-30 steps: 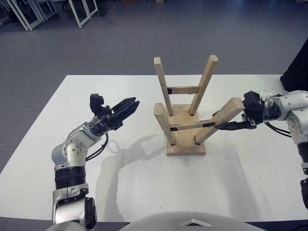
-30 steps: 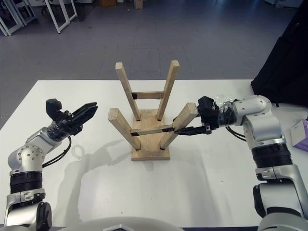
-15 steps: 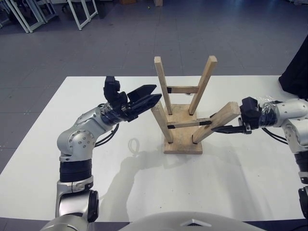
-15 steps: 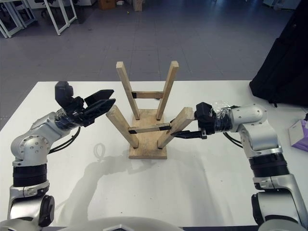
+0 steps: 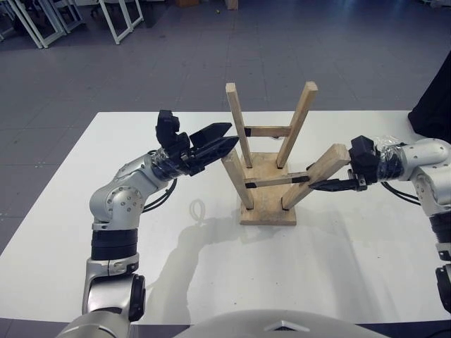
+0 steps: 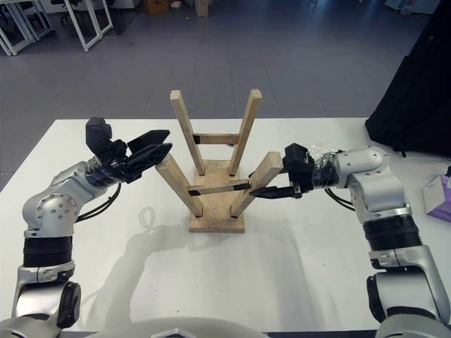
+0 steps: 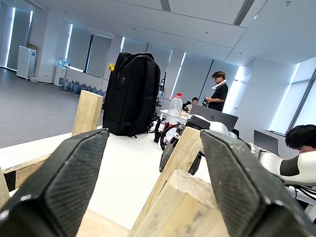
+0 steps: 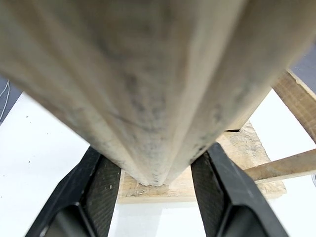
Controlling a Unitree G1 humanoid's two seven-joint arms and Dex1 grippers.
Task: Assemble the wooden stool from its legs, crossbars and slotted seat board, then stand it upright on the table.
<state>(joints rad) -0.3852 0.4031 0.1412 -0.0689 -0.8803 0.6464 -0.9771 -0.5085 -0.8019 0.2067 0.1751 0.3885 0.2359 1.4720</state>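
The wooden stool (image 5: 268, 208) lies upside down on the white table (image 5: 352, 282), seat board down and legs pointing up, joined by crossbars (image 5: 276, 181). My right gripper (image 5: 318, 180) is shut on the near-right leg (image 5: 320, 169); in the right wrist view that leg (image 8: 148, 74) sits between the black fingers (image 8: 91, 197). My left gripper (image 5: 231, 134) is open at the top of the near-left leg (image 5: 236, 176). In the left wrist view the leg's end (image 7: 182, 212) lies between the spread fingers (image 7: 59, 182), close to the right-hand one.
A black backpack (image 6: 416, 84) stands on the table's right side. A small purple box (image 6: 438, 193) lies at the right edge. A loop of cable (image 5: 196, 210) hangs under my left arm. Bare table lies in front of the stool.
My left arm has swung right from the open table to the near-left leg, gripper still open. The stool has shifted slightly left with the right gripper holding its leg.
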